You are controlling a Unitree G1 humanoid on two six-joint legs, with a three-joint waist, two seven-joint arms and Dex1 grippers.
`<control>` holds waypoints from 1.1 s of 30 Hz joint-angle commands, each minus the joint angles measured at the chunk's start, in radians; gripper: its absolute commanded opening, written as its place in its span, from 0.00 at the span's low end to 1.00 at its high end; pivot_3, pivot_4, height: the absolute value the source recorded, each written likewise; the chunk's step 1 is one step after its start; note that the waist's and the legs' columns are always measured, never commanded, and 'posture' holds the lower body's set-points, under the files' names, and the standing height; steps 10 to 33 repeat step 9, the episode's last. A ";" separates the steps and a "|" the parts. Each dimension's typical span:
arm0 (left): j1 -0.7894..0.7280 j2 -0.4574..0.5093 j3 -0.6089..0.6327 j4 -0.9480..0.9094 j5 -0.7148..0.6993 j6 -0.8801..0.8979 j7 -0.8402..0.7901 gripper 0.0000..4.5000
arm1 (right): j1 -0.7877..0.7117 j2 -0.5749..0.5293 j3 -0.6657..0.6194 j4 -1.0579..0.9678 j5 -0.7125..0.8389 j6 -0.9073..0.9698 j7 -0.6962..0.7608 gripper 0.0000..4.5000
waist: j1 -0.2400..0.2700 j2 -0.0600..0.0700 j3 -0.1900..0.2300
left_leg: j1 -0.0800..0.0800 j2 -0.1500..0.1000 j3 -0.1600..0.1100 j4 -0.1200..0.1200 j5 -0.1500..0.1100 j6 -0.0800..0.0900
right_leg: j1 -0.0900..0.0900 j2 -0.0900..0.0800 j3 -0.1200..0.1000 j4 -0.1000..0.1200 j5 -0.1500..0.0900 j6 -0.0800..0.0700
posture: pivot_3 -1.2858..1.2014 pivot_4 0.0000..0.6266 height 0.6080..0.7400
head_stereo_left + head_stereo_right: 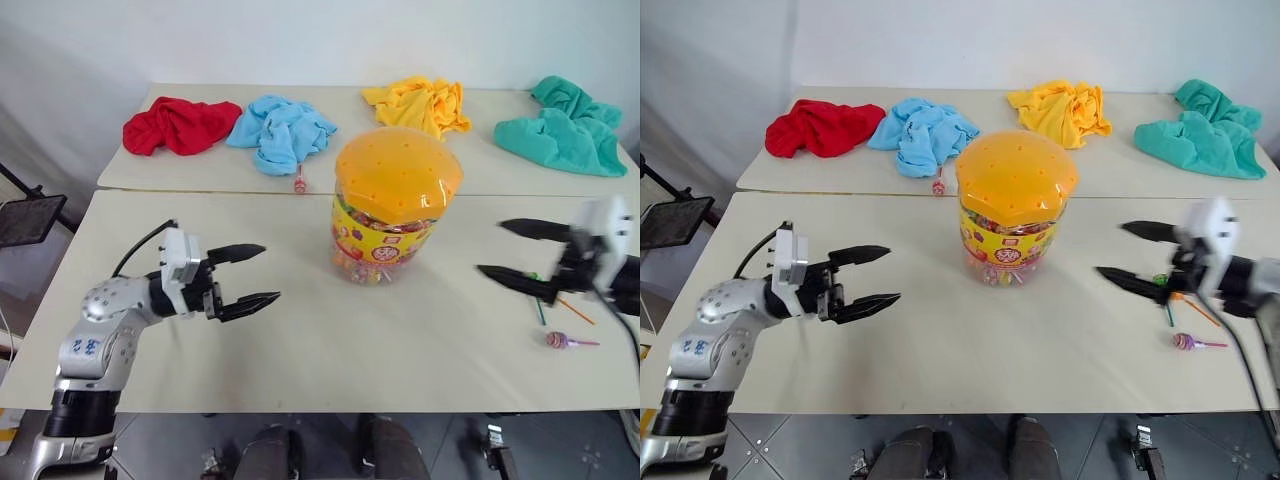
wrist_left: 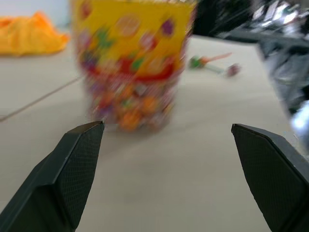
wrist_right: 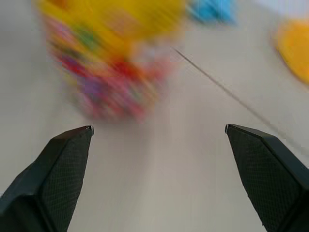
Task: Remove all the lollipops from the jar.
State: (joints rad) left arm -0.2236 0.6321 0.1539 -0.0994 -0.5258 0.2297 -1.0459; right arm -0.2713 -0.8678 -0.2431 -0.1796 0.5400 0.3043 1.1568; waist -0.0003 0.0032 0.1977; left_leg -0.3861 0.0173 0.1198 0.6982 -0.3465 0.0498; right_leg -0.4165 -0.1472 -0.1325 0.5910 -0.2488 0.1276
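Observation:
The jar (image 1: 395,205), a clear tub with a domed orange lid and a yellow candy label, stands upright in the middle of the near table. My left gripper (image 1: 270,273) hovers open and empty to its left, pointing at it. On the other side my right gripper (image 1: 492,248) is open and empty too, aimed at the jar (image 3: 111,63). Three lollipops lie on the table under and on the near side of the right gripper: a purple one (image 1: 556,340), a green one (image 1: 1160,280) and an orange-sticked one (image 1: 575,312). A red-pink lollipop (image 1: 299,184) lies behind the jar by the blue cloth.
Crumpled cloths lie along the far table: red (image 1: 180,125), blue (image 1: 282,130), yellow (image 1: 420,103) and teal (image 1: 565,125). A seam (image 1: 200,190) runs between the two tables. A dark stand (image 1: 28,218) sits off the table's left edge.

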 commanded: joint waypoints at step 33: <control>0.247 0.008 0.096 -0.144 0.093 -0.123 0.120 1.00 | 0.109 0.153 0.140 0.113 -0.146 -0.400 0.076 0.99 | 0.018 -0.001 0.000 | -0.001 -0.002 0.001 0.001 -0.001 0.002 | 0.000 -0.002 0.000 0.000 0.000 0.000 | 0.52 0.24 1.00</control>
